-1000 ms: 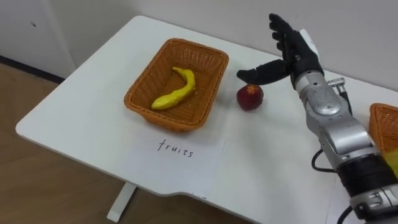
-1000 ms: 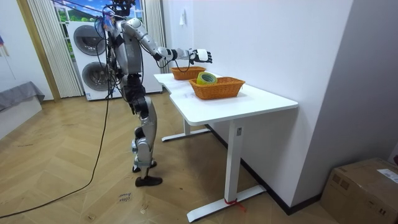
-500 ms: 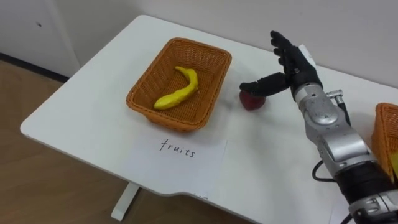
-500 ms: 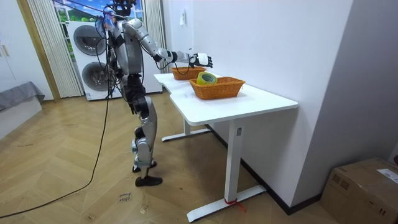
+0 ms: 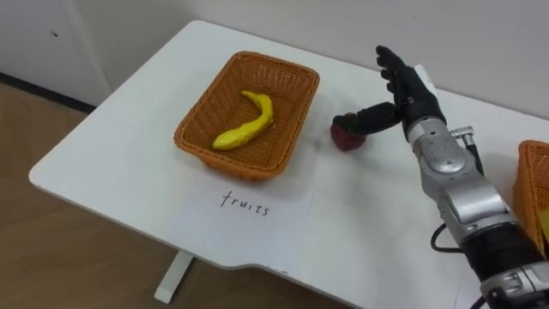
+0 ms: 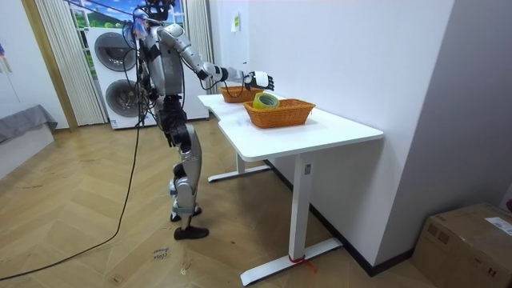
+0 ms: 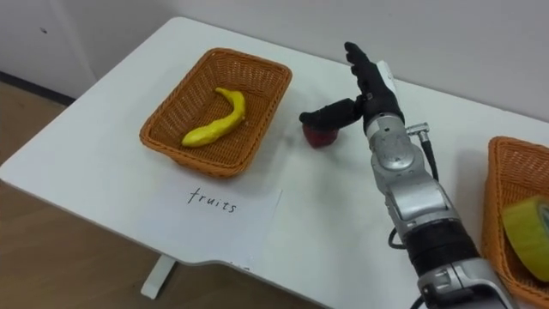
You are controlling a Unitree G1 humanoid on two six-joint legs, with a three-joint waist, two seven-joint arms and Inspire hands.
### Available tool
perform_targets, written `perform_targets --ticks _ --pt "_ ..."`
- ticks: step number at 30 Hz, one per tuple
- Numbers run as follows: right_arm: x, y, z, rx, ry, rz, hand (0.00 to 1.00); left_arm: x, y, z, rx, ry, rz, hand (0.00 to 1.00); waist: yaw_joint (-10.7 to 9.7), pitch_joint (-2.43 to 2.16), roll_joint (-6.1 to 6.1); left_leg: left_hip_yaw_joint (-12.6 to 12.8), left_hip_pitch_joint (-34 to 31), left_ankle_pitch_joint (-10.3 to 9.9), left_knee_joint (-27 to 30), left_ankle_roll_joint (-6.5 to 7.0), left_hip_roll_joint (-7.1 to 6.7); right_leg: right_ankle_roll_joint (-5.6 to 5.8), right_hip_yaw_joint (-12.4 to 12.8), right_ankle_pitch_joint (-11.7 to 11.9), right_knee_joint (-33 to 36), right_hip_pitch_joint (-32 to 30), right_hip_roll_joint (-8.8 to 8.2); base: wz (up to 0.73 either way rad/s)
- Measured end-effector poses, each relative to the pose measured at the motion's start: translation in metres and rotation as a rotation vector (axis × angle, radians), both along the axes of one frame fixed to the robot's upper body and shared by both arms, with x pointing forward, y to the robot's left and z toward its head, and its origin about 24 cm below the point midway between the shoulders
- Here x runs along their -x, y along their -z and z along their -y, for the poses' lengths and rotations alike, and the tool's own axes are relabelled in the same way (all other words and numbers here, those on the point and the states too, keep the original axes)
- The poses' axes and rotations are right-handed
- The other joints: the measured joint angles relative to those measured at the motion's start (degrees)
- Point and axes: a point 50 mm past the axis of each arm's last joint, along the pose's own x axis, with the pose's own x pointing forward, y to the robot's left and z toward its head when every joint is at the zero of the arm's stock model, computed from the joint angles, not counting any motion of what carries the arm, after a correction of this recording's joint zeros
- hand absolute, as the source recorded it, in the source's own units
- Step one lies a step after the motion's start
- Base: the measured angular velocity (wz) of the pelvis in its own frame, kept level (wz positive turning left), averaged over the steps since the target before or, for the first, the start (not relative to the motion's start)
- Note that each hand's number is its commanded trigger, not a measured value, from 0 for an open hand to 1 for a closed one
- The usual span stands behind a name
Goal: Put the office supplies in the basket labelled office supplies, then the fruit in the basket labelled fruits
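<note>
A: Two baskets on the white surface. Contents?
B: Left basket: one yellow banana, lying inside. Paper sheet before it, handwritten "fruits". Right basket: one yellow tape roll.
A: Loose items?
B: One red apple, on the surface just beside the left basket.
A: Right hand?
B: Fingers straight, grasping nothing; thumb stretched across the apple's top.

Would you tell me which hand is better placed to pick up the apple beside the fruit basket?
The right: the right hand is open at the apple, its thumb over it, close beside the fruit basket.
</note>
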Motion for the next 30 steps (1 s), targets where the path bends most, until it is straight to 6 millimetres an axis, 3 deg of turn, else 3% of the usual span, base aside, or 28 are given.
perform_targets --ticks 9,13,17,30 --pt "0.001 0.005 0.003 0.118 -0.001 -0.014 0.00 0.002 0.000 -0.001 -0.003 0.000 -0.006 0.00 0.44 -0.10 -0.35 -0.10 -0.85 0.07 0.33 0.00 0.00 -0.01 -0.40 0.00 0.04 -1.00 -0.12 0.00" --pt "0.004 0.022 0.012 0.133 0.029 -0.095 0.00 -0.002 -0.001 -0.003 -0.008 0.007 0.004 0.00 1.42 0.49 -1.02 -0.46 -1.40 0.06 0.14 -0.02 -0.02 -0.01 -1.59 0.00 0.05 -1.14 -0.47 0.04" --pt "0.006 0.032 0.016 0.137 0.034 -0.141 0.00 -0.002 -0.001 -0.005 -0.013 0.011 0.001 0.00 1.72 0.41 -1.70 -0.77 -3.03 0.25 0.48 0.01 -0.19 -0.02 -1.92 0.01 0.30 -2.75 -0.56 0.04" --pt "0.001 0.026 0.014 0.138 0.011 -0.135 0.00 -0.004 0.000 -0.011 -0.021 0.016 -0.014 0.00 1.74 1.06 -2.84 -0.66 -3.99 0.31 0.06 0.09 -0.25 -0.01 -1.71 0.01 0.33 -3.92 -0.36 0.00"
